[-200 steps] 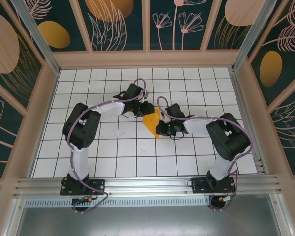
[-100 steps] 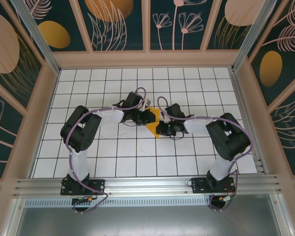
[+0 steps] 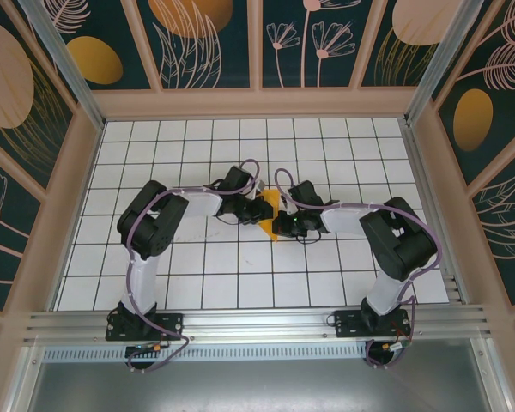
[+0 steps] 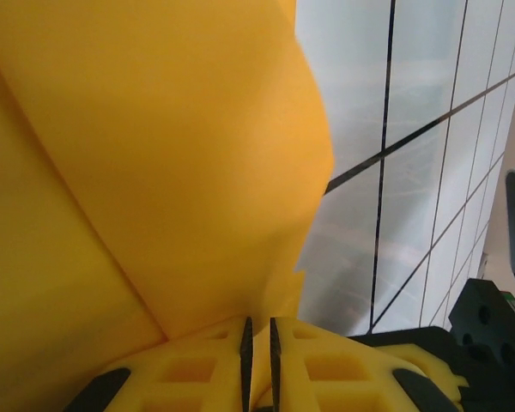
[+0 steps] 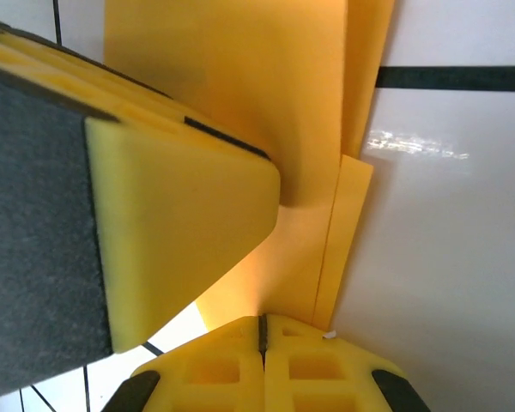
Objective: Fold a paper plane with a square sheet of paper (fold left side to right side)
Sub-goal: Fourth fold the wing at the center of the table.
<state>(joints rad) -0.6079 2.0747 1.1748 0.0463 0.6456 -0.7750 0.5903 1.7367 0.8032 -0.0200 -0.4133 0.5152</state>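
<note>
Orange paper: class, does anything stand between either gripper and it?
Nothing visible does. The left gripper is over the orange paper with its jaws slightly apart, and the right gripper has its jaws shut on the paper, in direct contact.

The bench (image 3: 154,257) in front of me is white, ruled by black lines into square tiles and evenly lit. Dark teal walls (image 3: 360,51) close it in on three sides, painted with pale leaves, flowers and orange ovals (image 3: 94,60) between peach battens (image 3: 254,43). A ribbed metal rail (image 3: 257,322) runs along the near edge.
</note>
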